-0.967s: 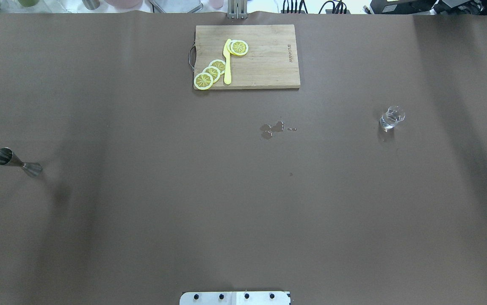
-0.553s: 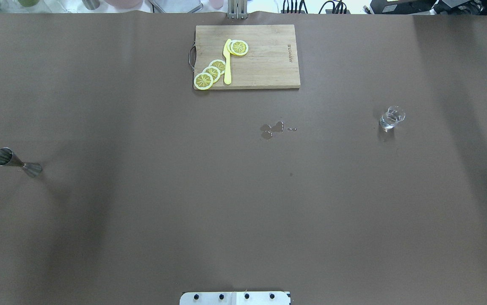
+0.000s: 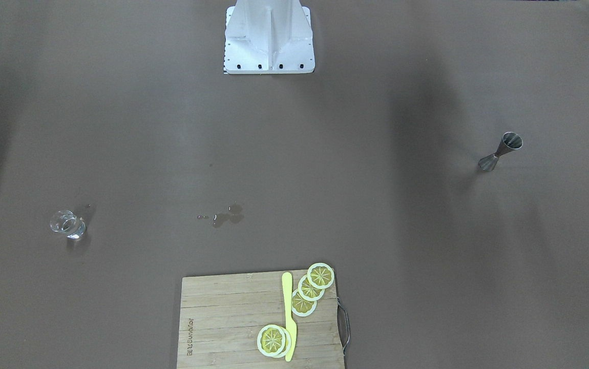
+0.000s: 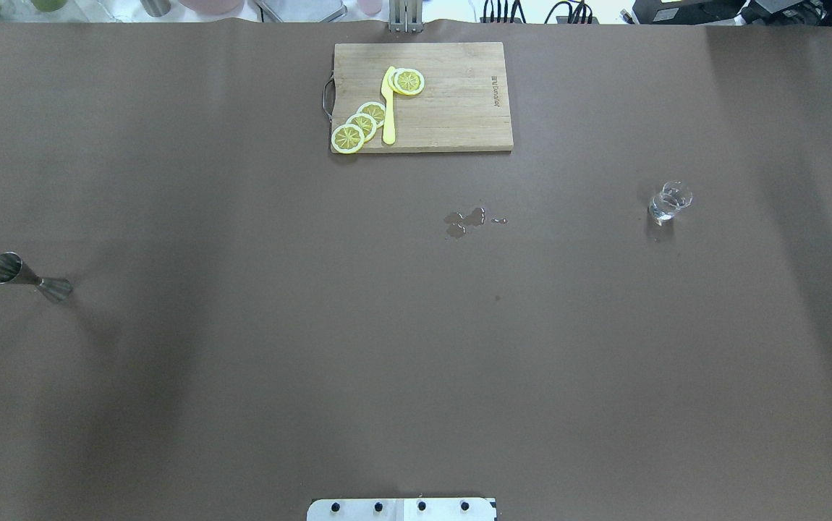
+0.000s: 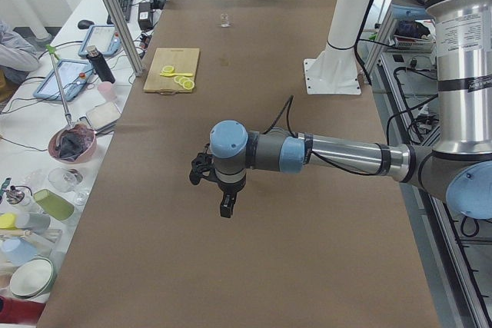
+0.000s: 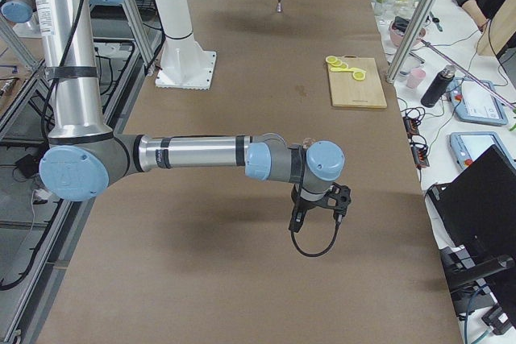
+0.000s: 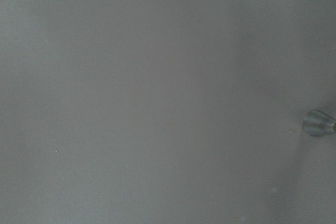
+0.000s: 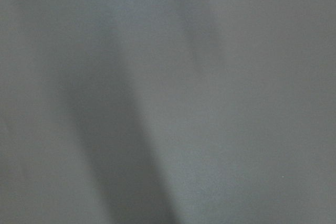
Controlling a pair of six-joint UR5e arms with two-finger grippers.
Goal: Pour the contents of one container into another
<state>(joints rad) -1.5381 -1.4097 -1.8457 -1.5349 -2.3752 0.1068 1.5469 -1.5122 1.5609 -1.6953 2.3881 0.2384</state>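
Note:
The clear glass tumbler (image 4: 669,201) stands upright at the table's right side, also seen in the front-facing view (image 3: 68,224). The steel jigger (image 4: 29,277) stands far off at the left side (image 3: 499,151); its base shows at the right edge of the left wrist view (image 7: 318,123). Neither arm shows in the overhead or front-facing views. My left gripper (image 5: 227,207) hangs high over the table on the near arm in the left view. My right gripper (image 6: 297,220) hangs likewise in the right view. I cannot tell whether either is open or shut.
A wooden cutting board (image 4: 459,101) with lemon slices (image 4: 362,124) and a yellow knife (image 4: 388,108) lies at the far middle. A small wet spill (image 4: 465,221) marks the brown cover near the centre. The robot's white base (image 3: 269,38) stands at the near edge.
The tumbler, jigger and board have not moved. Only the soft arm shadows on the table have shifted slightly.

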